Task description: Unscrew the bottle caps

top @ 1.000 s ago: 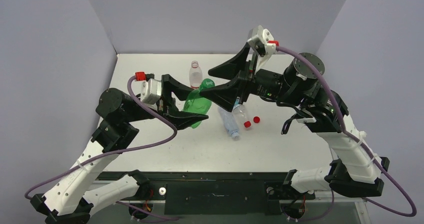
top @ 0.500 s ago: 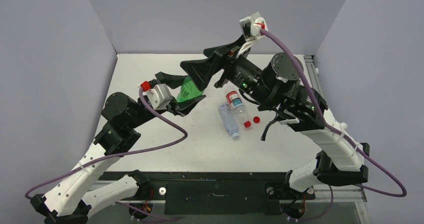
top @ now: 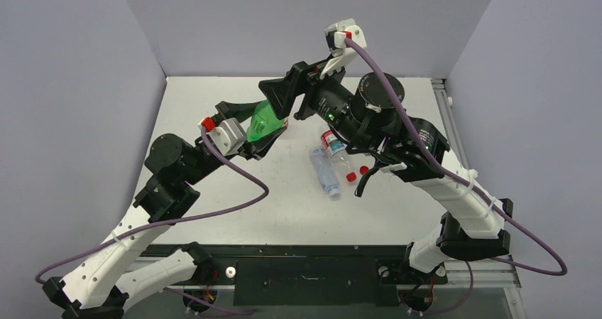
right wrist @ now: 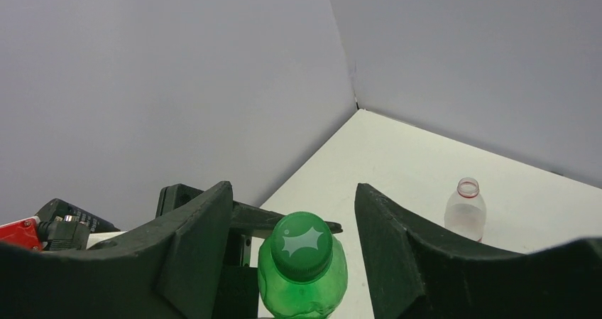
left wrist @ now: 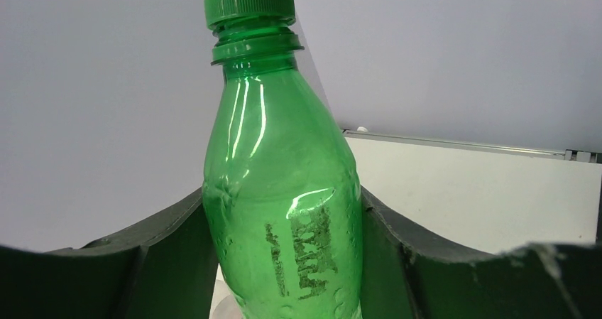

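Observation:
My left gripper [left wrist: 284, 262] is shut on the body of the green bottle [left wrist: 284, 191], holding it upright above the table, its fingers [left wrist: 170, 255] pressed to both sides. The green cap [left wrist: 248, 3] sits on the neck. In the right wrist view that cap [right wrist: 302, 244] lies between the fingers of my right gripper [right wrist: 292, 216], which is open with a gap on each side. From above, the right gripper [top: 278, 99] hovers over the top of the green bottle [top: 263, 126].
A clear red-labelled bottle [top: 331, 143] and a pale-blue bottle [top: 323, 171] lie mid-table, with one loose red cap [top: 351, 177] [top: 363, 169] beside them. An uncapped clear bottle [right wrist: 465, 209] stands upright near the back wall.
The left gripper carried the green bottle toward the back. The right gripper followed leftward and now straddles the cap with its jaws apart.

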Controlling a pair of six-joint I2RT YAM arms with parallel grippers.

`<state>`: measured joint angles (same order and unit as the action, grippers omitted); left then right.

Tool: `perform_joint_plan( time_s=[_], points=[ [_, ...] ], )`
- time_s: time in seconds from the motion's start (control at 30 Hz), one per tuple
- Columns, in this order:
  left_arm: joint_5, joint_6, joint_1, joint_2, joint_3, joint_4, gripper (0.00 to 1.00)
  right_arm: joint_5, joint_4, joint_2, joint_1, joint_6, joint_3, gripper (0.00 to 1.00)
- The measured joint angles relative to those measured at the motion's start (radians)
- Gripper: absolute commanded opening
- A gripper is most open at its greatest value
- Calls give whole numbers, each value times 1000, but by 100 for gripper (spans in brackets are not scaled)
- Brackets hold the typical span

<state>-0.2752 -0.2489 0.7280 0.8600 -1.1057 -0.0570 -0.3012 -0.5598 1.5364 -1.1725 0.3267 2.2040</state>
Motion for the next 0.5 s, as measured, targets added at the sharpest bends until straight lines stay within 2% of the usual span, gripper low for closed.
perform_joint_plan(
  time_s=[0.3,0.4,0.47,0.5],
  points=[
    [21,1,3,1,0,-1,0,14,-34,11,1,10,0,60],
    [23,1,3,2,0,-3,0,22,-43,20,2,12,0,50],
    [25,2,3,3,0,-4,0,26,-46,24,3,16,0,40],
    [26,2,3,3,0,-5,0,30,-47,25,7,18,0,30]
  ],
)
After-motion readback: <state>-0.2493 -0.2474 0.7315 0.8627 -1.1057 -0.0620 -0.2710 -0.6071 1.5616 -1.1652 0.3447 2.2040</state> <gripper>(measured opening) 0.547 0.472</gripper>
